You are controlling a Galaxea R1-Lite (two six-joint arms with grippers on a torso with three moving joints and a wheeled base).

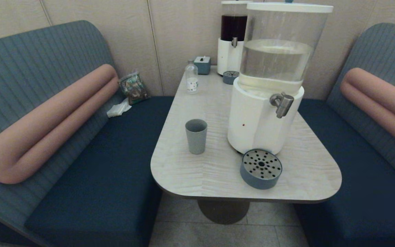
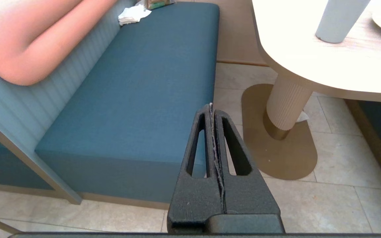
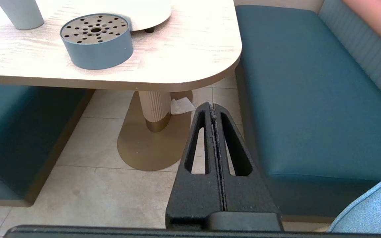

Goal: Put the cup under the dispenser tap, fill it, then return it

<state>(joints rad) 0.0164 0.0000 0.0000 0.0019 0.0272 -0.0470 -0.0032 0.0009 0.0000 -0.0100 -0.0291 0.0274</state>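
The grey-blue cup (image 1: 196, 136) stands upright on the table, left of the big white-based dispenser (image 1: 264, 120); its base also shows in the left wrist view as cup (image 2: 337, 20). The steel dispenser tap (image 1: 282, 103) juts from the dispenser's front right, with the drip tray beneath it. Neither arm shows in the head view. My left gripper (image 2: 211, 107) is shut and empty, low off the table's near left edge, by the bench. My right gripper (image 3: 212, 106) is shut and empty, low off the table's near right side, over the floor.
A round drip tray (image 1: 261, 168) with a perforated steel top sits at the dispenser's foot near the front edge. Farther back stand a small clear bottle (image 1: 191, 80), a tissue box (image 1: 202, 65), a dark-liquid dispenser (image 1: 231, 37) and its small tray (image 1: 230, 77). Blue benches (image 1: 108, 178) flank the table.
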